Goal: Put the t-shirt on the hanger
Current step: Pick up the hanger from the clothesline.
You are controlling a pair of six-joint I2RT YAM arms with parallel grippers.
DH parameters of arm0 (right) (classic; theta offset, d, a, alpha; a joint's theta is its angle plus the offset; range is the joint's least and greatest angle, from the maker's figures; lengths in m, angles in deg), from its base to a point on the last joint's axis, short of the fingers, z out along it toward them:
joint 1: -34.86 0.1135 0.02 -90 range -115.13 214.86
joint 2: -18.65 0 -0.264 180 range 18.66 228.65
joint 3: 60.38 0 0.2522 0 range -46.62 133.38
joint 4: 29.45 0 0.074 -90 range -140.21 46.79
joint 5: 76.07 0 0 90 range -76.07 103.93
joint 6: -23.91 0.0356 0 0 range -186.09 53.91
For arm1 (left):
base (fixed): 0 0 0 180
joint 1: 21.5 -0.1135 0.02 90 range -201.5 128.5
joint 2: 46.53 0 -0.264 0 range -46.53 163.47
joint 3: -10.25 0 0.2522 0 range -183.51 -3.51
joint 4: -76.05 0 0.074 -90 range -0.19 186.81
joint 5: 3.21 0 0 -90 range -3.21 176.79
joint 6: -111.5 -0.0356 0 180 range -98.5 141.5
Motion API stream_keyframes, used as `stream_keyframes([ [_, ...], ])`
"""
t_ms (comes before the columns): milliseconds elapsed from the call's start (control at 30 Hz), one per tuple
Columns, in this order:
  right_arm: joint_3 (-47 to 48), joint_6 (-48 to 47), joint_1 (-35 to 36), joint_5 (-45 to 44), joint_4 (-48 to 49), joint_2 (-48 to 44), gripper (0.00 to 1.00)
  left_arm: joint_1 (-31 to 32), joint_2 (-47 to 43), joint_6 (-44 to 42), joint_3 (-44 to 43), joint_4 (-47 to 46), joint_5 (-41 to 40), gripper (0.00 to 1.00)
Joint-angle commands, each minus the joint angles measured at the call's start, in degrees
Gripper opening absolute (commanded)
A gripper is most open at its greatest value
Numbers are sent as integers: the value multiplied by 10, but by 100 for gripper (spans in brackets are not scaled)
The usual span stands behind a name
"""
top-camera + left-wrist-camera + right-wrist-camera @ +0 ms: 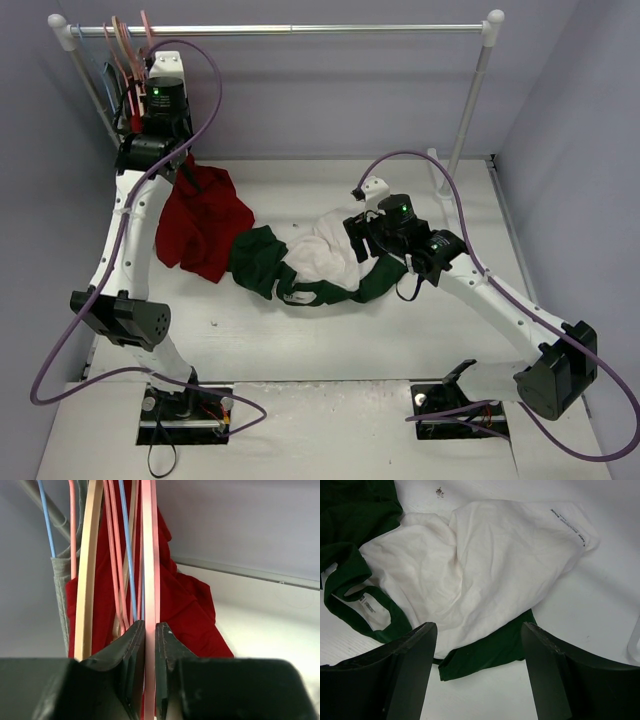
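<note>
1 t-shirt (495, 565) below rail (290, 30) middle, 1 red garment (200, 220) below its left end. Left gripper (150, 630) raised at that end, clamped on pink hanger (150, 555). Right gripper (477, 627) low, pointing down, jaws wide.

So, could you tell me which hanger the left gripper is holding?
The broad pale pink hanger, pinched by the left gripper; the tan hanger and thin blue hangers hang free to its left.

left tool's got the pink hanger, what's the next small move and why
Probably lift the left tool slightly to unhook the pink hanger from the rail: it is shut on the hanger's bar among other hangers, while the t-shirt lies crumpled on the table under the open right tool.
</note>
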Motion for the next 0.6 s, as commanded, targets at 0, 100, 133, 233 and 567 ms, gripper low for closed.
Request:
stream_keyframes([
  [0,14,-5,-2,5,38,2,69,-4,-43,-29,-11,-74,24,0],
  [100,17,-8,-2,5,38,4,69,-4,-52,-39,-15,-79,39,0],
  [133,18,-9,-2,5,38,4,69,-4,-56,-38,-15,-79,45,0],
  [233,22,-12,-2,5,36,6,69,-3,-76,-27,-6,-77,70,0],
  [567,27,-14,-2,5,35,7,69,-4,-164,22,76,-59,159,0],
])
